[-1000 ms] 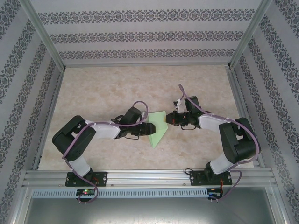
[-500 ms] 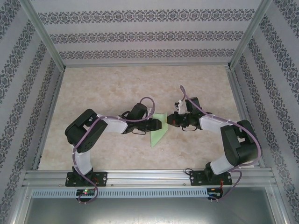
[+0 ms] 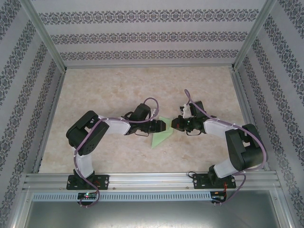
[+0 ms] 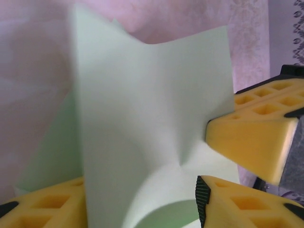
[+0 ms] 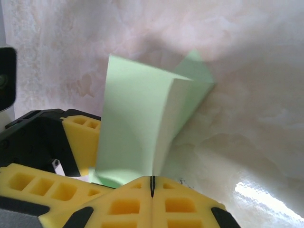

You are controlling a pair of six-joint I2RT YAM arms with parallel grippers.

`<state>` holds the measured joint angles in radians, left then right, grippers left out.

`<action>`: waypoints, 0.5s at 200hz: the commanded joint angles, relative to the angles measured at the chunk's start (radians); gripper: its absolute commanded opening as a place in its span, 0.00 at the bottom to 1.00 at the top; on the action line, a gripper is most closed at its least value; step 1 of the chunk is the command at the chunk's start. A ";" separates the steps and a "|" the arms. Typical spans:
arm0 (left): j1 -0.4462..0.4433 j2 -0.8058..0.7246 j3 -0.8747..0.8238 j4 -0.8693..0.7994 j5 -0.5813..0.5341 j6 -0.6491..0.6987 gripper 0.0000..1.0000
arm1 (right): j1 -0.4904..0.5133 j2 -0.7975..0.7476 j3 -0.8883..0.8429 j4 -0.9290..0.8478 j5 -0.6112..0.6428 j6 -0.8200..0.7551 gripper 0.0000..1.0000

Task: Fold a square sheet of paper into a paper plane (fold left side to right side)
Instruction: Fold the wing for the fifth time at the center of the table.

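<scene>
Right end effector (image 5: pixel 152 186) pinches an edge of the square sheet of paper (image 5: pixel 135 128) — left end effector (image 4: pixel 137 205) stands part-open around it.

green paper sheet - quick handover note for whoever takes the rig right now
left hand: open, fingers either side of the raised square sheet of paper.
right hand: shut, seemingly pinching the sheet's edge.
sheet: between both hands, one side up and curled, the rest on the table.
done: one side raised; finished creases visible.
left: lay it over, press the fold, then the later plane folds.
</scene>
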<state>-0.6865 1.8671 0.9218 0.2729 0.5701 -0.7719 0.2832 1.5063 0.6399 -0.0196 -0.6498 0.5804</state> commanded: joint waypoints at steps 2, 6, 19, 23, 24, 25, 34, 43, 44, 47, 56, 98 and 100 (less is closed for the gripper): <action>0.011 -0.095 -0.006 -0.135 -0.067 0.104 0.62 | -0.007 -0.010 -0.008 -0.017 0.016 0.012 0.00; 0.013 -0.105 -0.006 -0.154 -0.077 0.114 0.63 | -0.007 -0.009 -0.007 -0.019 0.017 0.013 0.00; 0.018 -0.133 0.000 -0.210 -0.104 0.148 0.65 | -0.006 -0.008 -0.005 -0.026 0.019 0.010 0.00; 0.019 -0.140 0.000 -0.223 -0.110 0.154 0.66 | -0.007 -0.008 -0.004 -0.026 0.019 0.010 0.00; 0.020 -0.142 0.000 -0.227 -0.111 0.155 0.66 | -0.006 -0.008 -0.003 -0.026 0.019 0.010 0.00; 0.020 -0.145 0.000 -0.230 -0.115 0.158 0.66 | -0.006 -0.007 -0.004 -0.025 0.019 0.010 0.00; 0.022 -0.165 0.000 -0.263 -0.143 0.176 0.67 | -0.005 -0.008 -0.001 -0.029 0.022 0.009 0.00; 0.022 -0.191 -0.003 -0.289 -0.169 0.193 0.67 | -0.003 -0.008 0.001 -0.034 0.022 0.010 0.00; 0.022 -0.194 -0.005 -0.291 -0.171 0.194 0.67 | -0.003 -0.008 0.001 -0.033 0.022 0.010 0.00; 0.022 -0.203 -0.006 -0.297 -0.178 0.201 0.67 | -0.002 -0.008 0.001 -0.035 0.022 0.010 0.00; 0.019 -0.233 -0.020 -0.310 -0.196 0.216 0.66 | 0.000 -0.008 0.003 -0.039 0.026 0.009 0.00; -0.145 -0.345 -0.028 -0.440 -0.332 0.307 0.64 | 0.008 -0.010 0.021 -0.067 0.043 0.017 0.00; -0.158 -0.345 -0.023 -0.450 -0.343 0.310 0.64 | 0.008 -0.010 0.022 -0.069 0.045 0.018 0.00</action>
<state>-0.7235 1.5661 0.8879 -0.0414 0.3485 -0.5545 0.2840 1.5063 0.6403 -0.0532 -0.6319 0.5819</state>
